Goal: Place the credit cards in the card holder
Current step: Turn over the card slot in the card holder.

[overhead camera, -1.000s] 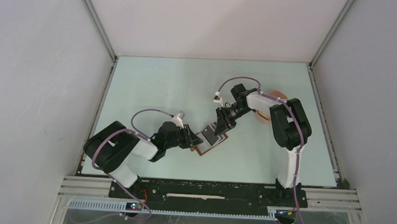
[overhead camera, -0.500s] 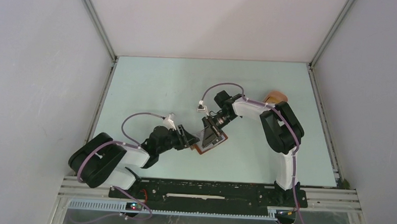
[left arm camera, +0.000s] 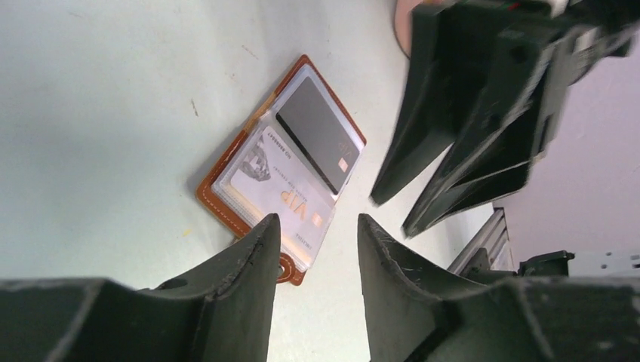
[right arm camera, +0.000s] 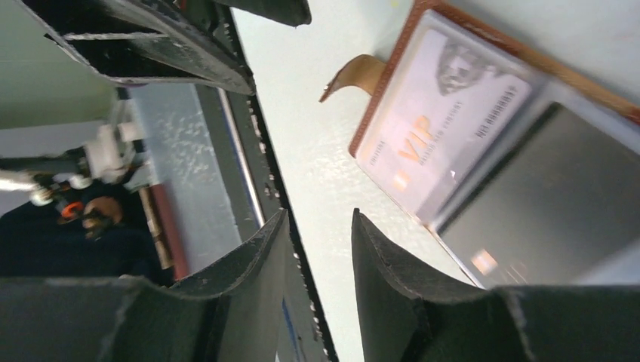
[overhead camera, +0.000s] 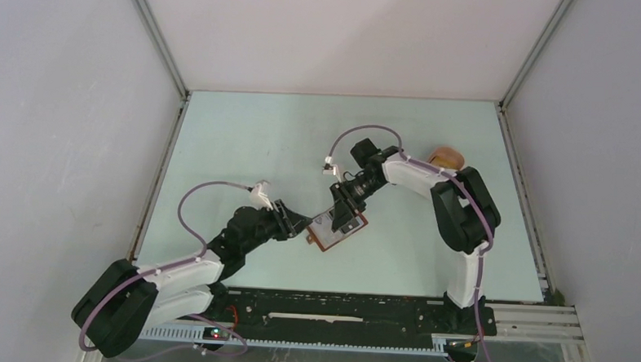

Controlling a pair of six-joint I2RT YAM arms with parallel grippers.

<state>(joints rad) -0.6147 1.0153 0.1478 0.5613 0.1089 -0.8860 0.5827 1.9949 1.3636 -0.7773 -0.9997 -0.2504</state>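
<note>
So the small reddish-brown leather card holder (overhead camera: 335, 237) is lying flat and open on the pale green table (overhead camera: 262, 146), about midway between the two arms. Both clear pockets have something in them: a thin white plastic card (left arm camera: 279, 185) with "VIP" printed on it in one half, and a thin black plastic card (left arm camera: 317, 136) in the other. The holder's little brown snap tab (right arm camera: 355, 75) sticks out off the white card's side, toward the left arm. The left gripper (left arm camera: 318, 222) hangs just short of that tab end, its jaws partway apart with nothing between them. The right gripper (right arm camera: 321, 219) is right above the holder, fingers also parted and empty. It's not actually touching the leather. There's a pinkish oval tray (overhead camera: 446, 156) well off behind the right arm.
</note>
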